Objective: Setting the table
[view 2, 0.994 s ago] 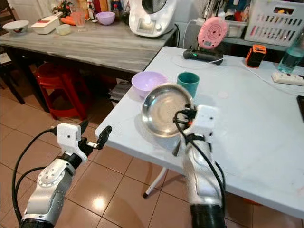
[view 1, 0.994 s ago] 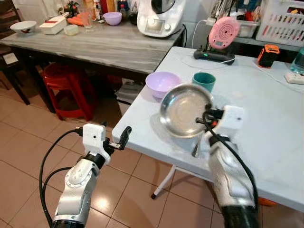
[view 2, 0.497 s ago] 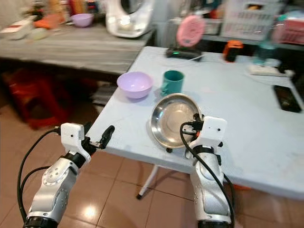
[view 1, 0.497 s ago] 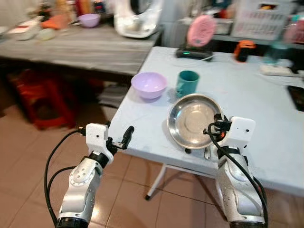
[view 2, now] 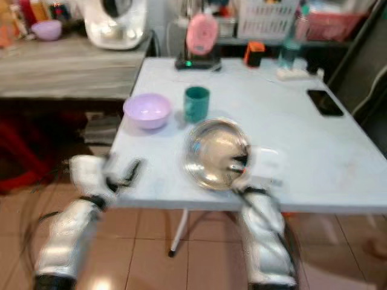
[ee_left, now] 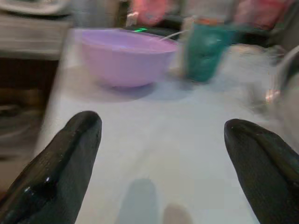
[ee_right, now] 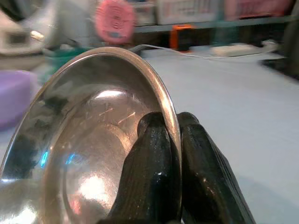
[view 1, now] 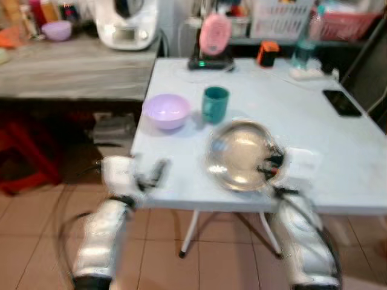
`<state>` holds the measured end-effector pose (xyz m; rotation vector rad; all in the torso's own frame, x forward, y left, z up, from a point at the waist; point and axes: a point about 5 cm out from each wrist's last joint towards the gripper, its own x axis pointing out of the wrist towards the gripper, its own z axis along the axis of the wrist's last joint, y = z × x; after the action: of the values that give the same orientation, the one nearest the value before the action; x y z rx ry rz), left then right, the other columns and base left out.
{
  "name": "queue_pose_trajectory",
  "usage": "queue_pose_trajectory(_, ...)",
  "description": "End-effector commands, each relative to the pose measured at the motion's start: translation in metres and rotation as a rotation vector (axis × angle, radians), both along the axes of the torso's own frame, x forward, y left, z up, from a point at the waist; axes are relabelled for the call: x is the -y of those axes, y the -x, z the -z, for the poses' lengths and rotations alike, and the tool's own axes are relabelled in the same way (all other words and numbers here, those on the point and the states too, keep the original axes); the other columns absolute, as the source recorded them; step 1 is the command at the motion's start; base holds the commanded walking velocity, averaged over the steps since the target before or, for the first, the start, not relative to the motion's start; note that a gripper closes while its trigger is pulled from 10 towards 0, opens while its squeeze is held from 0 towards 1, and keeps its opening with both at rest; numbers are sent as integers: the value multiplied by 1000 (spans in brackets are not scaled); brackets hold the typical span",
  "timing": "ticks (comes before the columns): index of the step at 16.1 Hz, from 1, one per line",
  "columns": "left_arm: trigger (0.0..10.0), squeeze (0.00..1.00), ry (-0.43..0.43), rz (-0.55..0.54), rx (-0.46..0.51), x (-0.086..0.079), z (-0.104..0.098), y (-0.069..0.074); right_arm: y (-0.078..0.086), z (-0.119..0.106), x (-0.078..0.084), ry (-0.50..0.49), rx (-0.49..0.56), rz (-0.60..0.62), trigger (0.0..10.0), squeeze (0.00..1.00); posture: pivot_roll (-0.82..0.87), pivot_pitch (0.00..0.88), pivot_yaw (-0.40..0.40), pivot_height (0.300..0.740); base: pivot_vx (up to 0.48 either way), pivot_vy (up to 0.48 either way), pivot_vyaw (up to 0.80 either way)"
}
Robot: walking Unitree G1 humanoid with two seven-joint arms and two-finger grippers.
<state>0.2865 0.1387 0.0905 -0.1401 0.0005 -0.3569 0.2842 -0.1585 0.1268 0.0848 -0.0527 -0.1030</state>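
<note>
The white table (view 1: 338,151) is your landmark. Above its near edge you see the steel plate (view 1: 240,154), tilted, its rim pinched between the fingers of the right gripper (ee_right: 170,140); one finger (ee_right: 149,154) lies inside the plate, the other behind the rim. Beyond the plate on the table stand the lilac bowl (view 1: 165,111) and, just beside it, the teal cup (view 1: 215,104). The left gripper (ee_left: 161,154) hovers at the table's near left corner, fingers spread wide and holding nothing. Both arms are motion-blurred in your head views.
</note>
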Motion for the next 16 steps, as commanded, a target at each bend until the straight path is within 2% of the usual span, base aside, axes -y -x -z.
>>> queue_pose_trajectory(1,10000,0,-23,-28,1,-10,0,0,-2,-12,-8,-4,48,-19,10000,0,14,0,12,740,0,292,-800)
queue_pose_trajectory(10,10000,0,-25,-27,2,-10,1,-2,-1,-17,-6,23,82,-14,10000,0,10,0,15,740,0,342,0)
queue_pose_trajectory(12,10000,0,-26,-30,1,-10,1,-2,-1,-18,-7,20,84,-18,10000,0,10,0,15,740,0,379,538)
queue_pose_trajectory(16,10000,0,-31,-30,0,-10,2,-2,-1,-18,-7,19,85,-19,10000,0,11,0,13,740,0,380,0)
